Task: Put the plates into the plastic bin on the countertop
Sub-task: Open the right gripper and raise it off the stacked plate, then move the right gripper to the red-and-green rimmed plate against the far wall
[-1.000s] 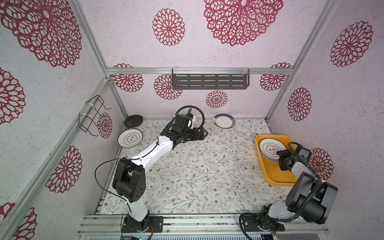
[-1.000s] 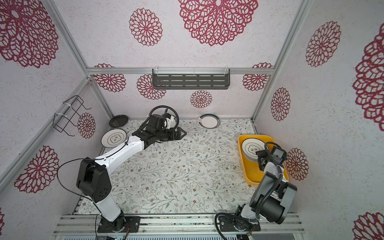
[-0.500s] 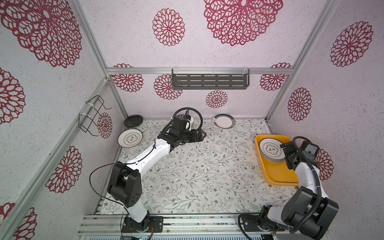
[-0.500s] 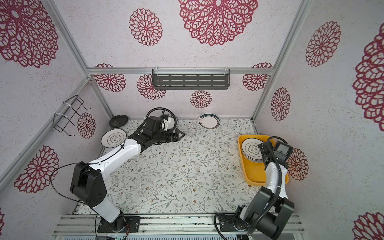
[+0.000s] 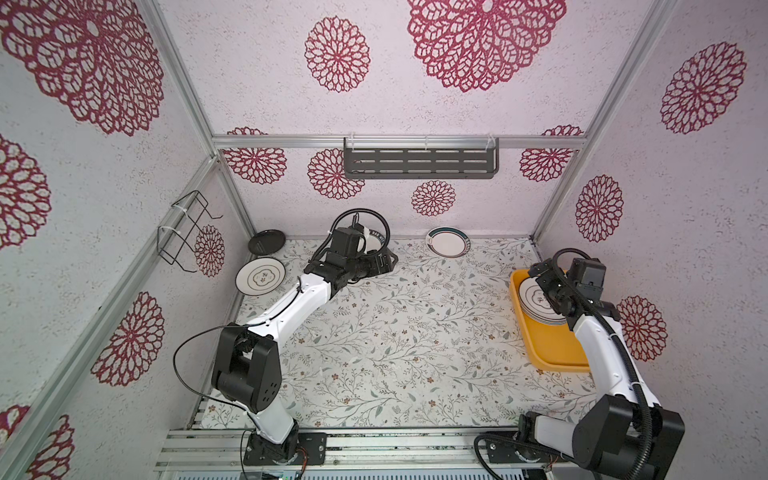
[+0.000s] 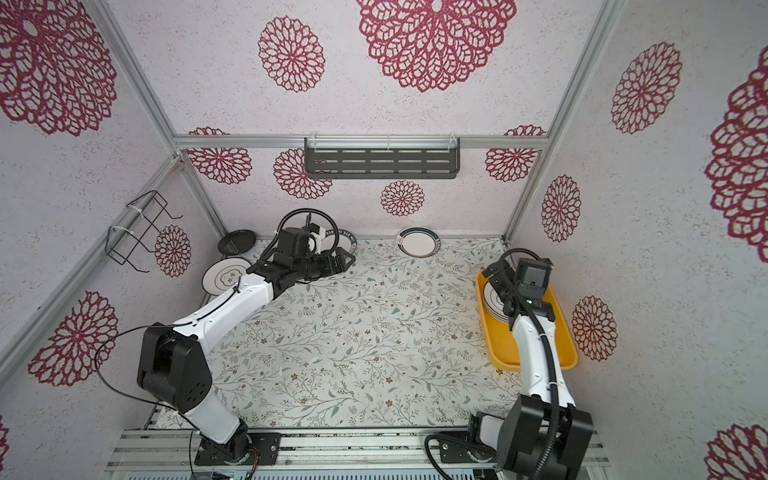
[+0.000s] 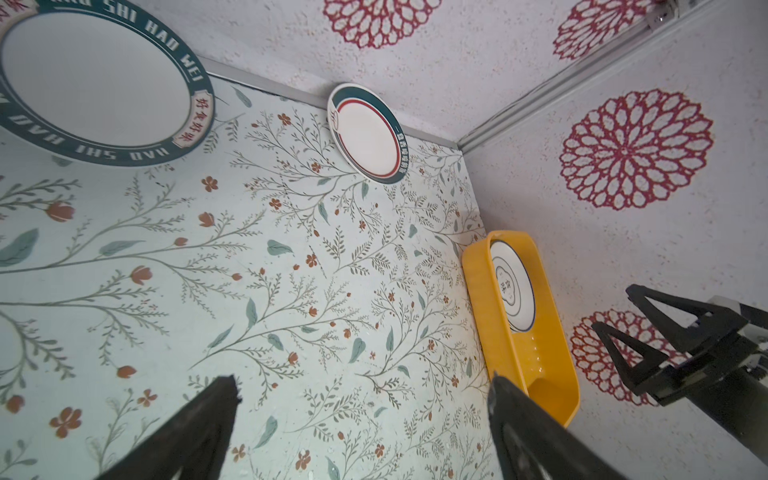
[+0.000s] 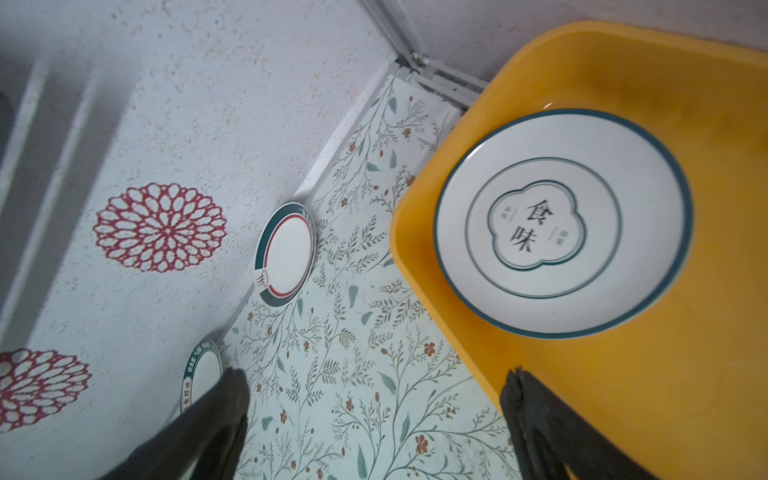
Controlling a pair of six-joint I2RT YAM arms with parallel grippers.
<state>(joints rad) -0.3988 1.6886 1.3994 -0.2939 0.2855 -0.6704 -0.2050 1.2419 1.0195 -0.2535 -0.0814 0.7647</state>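
black plate [image 5: 266, 247]: small, glossy, back-left corner; top views only
line-motif plate [image 5: 260, 276]: white, flat on countertop [image 5: 415, 353] beside it
left gripper [image 7: 361, 384]: spread wide, empty; lettered-rim plate [image 7: 99, 83] nearby, arm-hidden from top, lettering clear in left wrist view
plastic bin [image 5: 552, 349]: yellow-orange, rounded corners, countertop's right; plate stack [image 5: 530, 299] inside
right gripper [image 8: 374, 374]: spread wide, empty, over bin's rim
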